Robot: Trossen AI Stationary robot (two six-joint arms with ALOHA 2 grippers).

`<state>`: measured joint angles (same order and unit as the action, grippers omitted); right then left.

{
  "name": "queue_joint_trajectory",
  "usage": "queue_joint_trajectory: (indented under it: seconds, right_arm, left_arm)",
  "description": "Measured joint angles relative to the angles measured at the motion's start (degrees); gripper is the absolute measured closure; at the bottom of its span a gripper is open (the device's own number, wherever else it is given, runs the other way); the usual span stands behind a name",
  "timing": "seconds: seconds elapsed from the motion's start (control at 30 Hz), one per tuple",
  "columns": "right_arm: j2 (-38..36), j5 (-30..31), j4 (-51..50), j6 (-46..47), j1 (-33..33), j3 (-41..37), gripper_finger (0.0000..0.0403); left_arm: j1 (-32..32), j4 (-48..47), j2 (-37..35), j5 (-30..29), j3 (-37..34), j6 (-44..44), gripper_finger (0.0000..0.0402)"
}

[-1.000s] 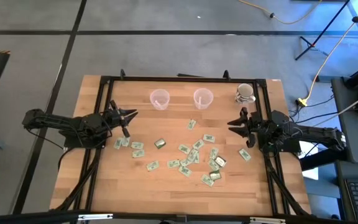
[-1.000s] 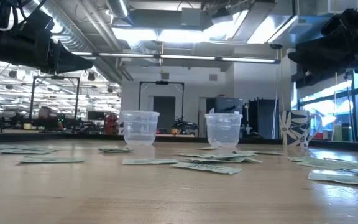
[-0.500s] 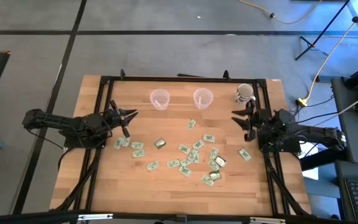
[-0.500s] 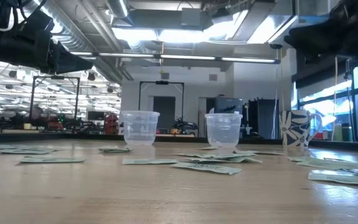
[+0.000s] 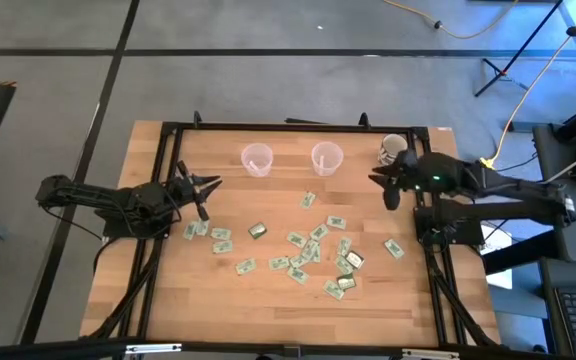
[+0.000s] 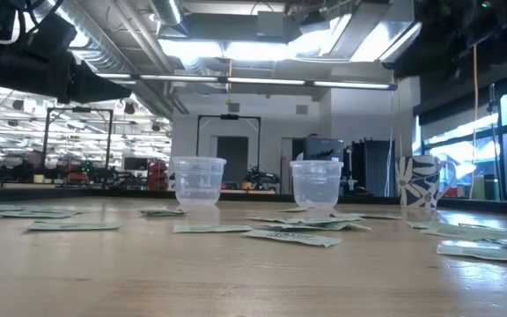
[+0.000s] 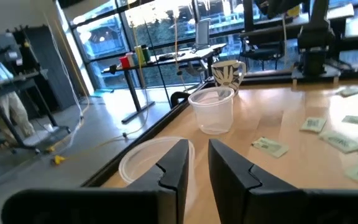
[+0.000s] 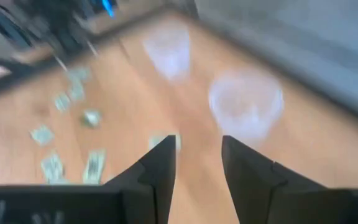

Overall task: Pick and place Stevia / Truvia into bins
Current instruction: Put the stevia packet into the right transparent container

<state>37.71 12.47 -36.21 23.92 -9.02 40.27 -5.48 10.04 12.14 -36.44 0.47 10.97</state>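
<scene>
Sachets (image 5: 308,245) of Stevia / Truvia lie flat and scattered on the desk (image 5: 268,310), none in either set of fingers. Left gripper (image 5: 211,200) hovers with a small cluster of sachets just beside its fingers (image 7: 174,167); the gap between them is narrow and empty. Right gripper (image 5: 383,188) hangs near the right cup (image 5: 326,157) and the patterned mug (image 5: 393,150), fingers (image 8: 160,165) moderately apart, nothing between; the main spread of sachets sits well apart from them, toward the desk middle.

Handling, as a judgement: sachets are thin paper, very light and floppy, and flush to the wood, so they are hard to get under. Pinching across a short edge or a lifted corner looks best. Some overlap, so two may come up at once.

Containers: left cup (image 5: 256,158) and right cup stand upright side by side, ahead of the left fingers. Both look empty in the low view. Mug contents cannot be seen.
</scene>
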Motion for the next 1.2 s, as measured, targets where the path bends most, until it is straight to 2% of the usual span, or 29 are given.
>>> queue_joint_trajectory:
  seconds: [0.13,0.23,0.33,0.43,0.63,0.97,1.2]
  right_arm:
    - [10.12,-3.75,-17.48,14.49,1.19,8.37,0.0270]
    - [16.81,-7.23,-26.82,27.90,2.88,12.00,0.0270]
    - [22.25,-10.63,-32.21,38.09,5.37,12.46,0.0270]
    - [27.03,-13.98,-34.59,43.02,8.20,10.97,0.0270]
    - [33.44,-13.72,-32.45,45.97,12.10,6.39,0.0270]
    - [37.35,-18.12,-21.44,47.84,19.37,0.52,0.0270]
    - [40.37,-18.58,-15.15,48.30,25.99,-0.79,0.0270]
  left_arm:
    - [0.01,0.00,0.00,0.02,0.00,4.21,0.0345]
    - [0.01,0.00,0.00,-0.01,0.00,5.94,0.0345]
    - [0.02,0.01,0.00,0.00,0.01,6.33,0.0345]
    - [0.02,0.01,0.00,0.02,0.01,6.35,0.0345]
    - [0.01,0.02,0.00,0.02,0.02,6.33,0.0345]
    - [0.00,0.02,0.00,0.02,0.01,6.33,0.0345]
    - [0.00,0.02,0.00,0.00,0.01,6.33,0.0345]
